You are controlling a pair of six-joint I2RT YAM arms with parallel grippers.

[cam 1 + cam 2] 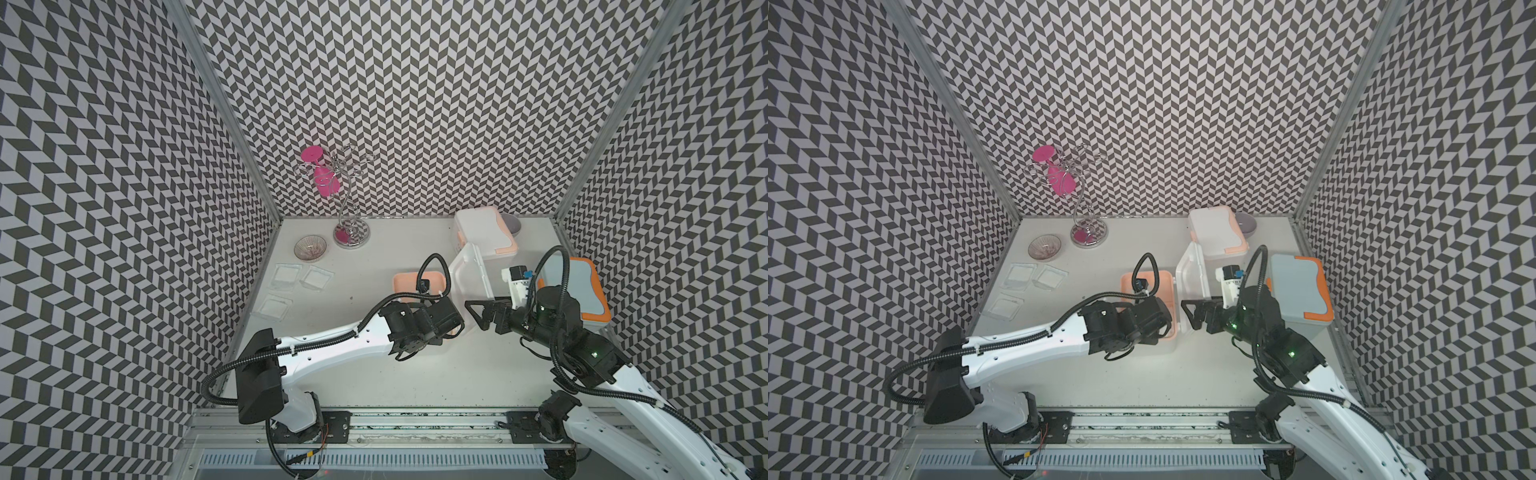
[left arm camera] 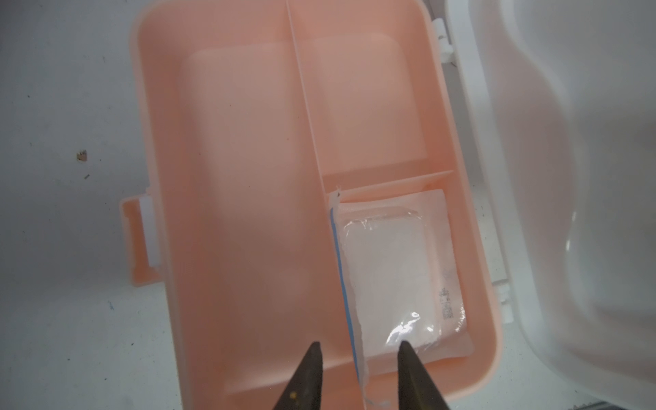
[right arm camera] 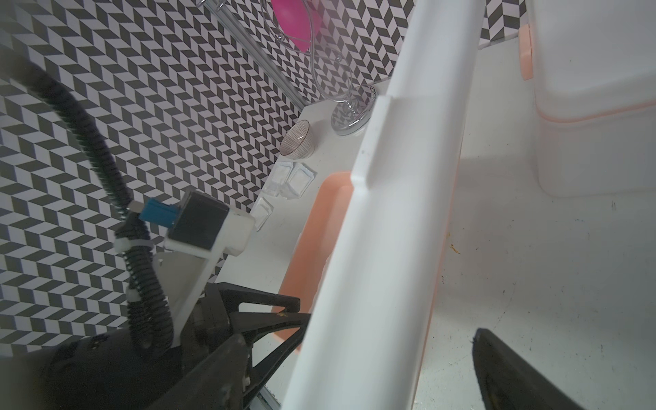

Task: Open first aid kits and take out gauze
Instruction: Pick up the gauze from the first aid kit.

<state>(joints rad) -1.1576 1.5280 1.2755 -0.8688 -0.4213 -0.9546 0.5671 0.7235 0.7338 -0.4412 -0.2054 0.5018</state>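
Left gripper (image 2: 359, 346): fingers part-open astride the upstanding wrapper edge of the gauze (image 2: 387, 269), with nothing pinched yet. Far left, three loose pads (image 1: 286, 277) lie out on the table. The gauze sits in the small hinge-side compartment of the open kit (image 2: 159, 142).

Risks:
- The thin film slips out of the pinch.
- The fingers snag the divider.
- The raised lid (image 1: 469, 274) drops onto the left arm if its brace shifts.

Right gripper (image 3: 389, 321): wide open, one finger against the raised lid.

3 black-and-white chevron walls (image 1: 415, 104) enclose a pale tabletop (image 1: 436, 374).
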